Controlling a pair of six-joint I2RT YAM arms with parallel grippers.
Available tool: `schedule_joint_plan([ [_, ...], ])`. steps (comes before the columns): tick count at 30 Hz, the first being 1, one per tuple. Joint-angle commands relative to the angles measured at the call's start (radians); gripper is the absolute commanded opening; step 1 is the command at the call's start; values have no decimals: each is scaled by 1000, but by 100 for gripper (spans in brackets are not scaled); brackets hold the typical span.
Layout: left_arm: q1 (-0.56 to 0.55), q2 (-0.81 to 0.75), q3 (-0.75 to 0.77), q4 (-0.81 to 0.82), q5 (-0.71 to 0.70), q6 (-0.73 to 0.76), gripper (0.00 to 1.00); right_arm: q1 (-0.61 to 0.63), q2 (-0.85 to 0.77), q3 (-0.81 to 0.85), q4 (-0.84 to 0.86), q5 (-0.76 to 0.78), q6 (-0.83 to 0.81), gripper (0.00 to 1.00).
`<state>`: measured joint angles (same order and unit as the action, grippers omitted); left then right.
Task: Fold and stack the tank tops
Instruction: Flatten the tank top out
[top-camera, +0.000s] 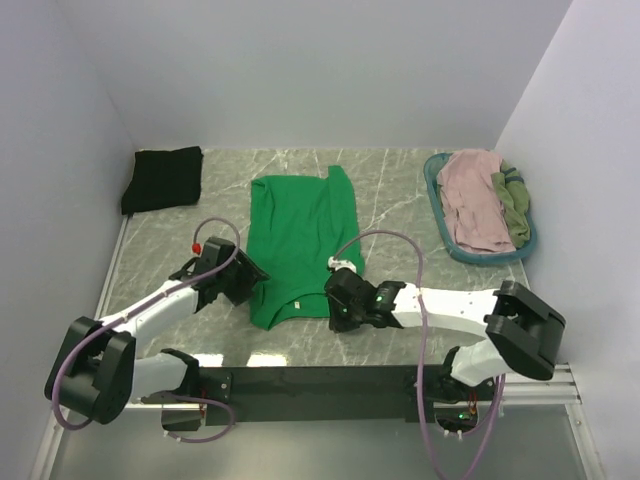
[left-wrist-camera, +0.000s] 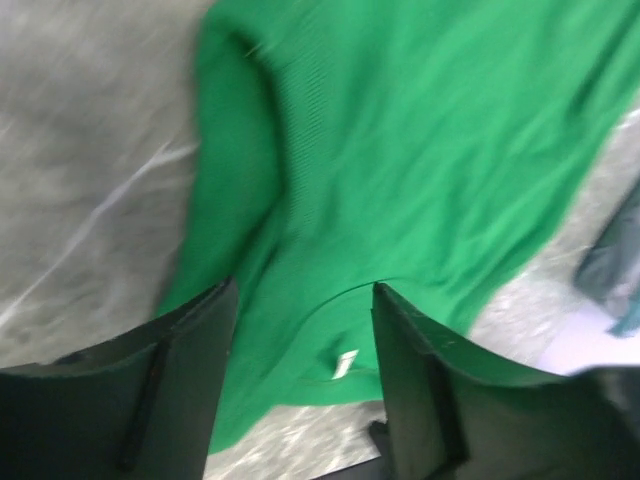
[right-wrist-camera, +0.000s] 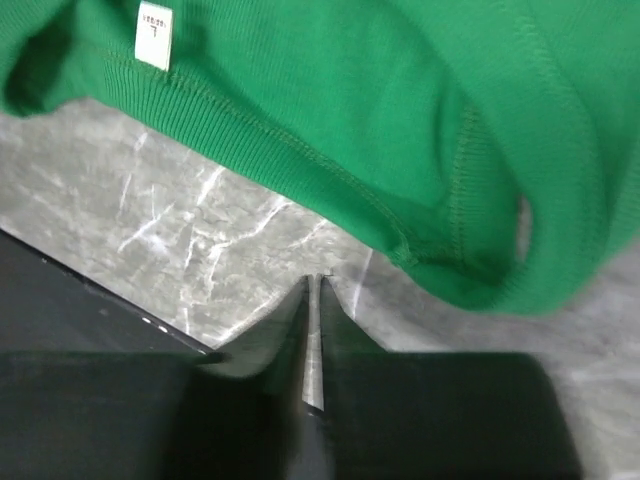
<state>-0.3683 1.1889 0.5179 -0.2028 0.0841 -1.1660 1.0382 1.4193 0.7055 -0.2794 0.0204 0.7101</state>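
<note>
Green tank top (top-camera: 300, 235) lies flat mid-way across the marble table (top-camera: 400, 200), long axis running near to far, labelled neckline toward the arms. Over its near edge the left gripper (left-wrist-camera: 305, 390) stands open and empty; the right gripper (right-wrist-camera: 315, 330) is pinched closed on nothing just short of the cloth.

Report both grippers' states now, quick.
Left gripper: open, over the bright green cloth tank top.
Right gripper: shut, empty, with the top's neckline just beyond its tips.
</note>
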Motion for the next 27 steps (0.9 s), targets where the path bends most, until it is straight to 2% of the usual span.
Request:
schedule_joint_plan([
  [1,-18,-37,-24,-16,-38,-26,68,14,-83,42,-56,102,9,19],
  [3,-20,-83,-36,-85,-81,-17,73,19,-109,37,-96,130,23,33],
  [5,-18,-103,-39,-121,-83,5,75,34,-155,26,-116,186,41,42],
  [6,-21,-106,-36,-148,-81,14,75,34,-193,11,-130,206,61,53],
  [9,-37,-143,-19,-174,-63,48,81,5,-223,5,-156,300,75,67],
  [11,-69,-178,-9,-182,-73,52,89,-29,-206,5,-159,302,63,69],
  [14,-86,-169,7,-243,-81,52,91,-63,-148,-9,-112,274,46,68],
  [17,-113,-164,-7,-267,-81,29,85,-63,-89,-23,-78,271,52,59],
  [20,-150,-141,-18,-236,-111,14,78,-52,-65,-29,-83,294,68,44],
  [21,-159,-131,-18,-225,-113,15,77,-43,-74,-29,-102,306,75,24],
  [24,-196,-88,-13,-207,-110,6,71,2,-103,-17,-170,355,75,0],
  [27,-221,-69,-13,-211,-118,11,53,65,-99,23,-315,449,83,0],
])
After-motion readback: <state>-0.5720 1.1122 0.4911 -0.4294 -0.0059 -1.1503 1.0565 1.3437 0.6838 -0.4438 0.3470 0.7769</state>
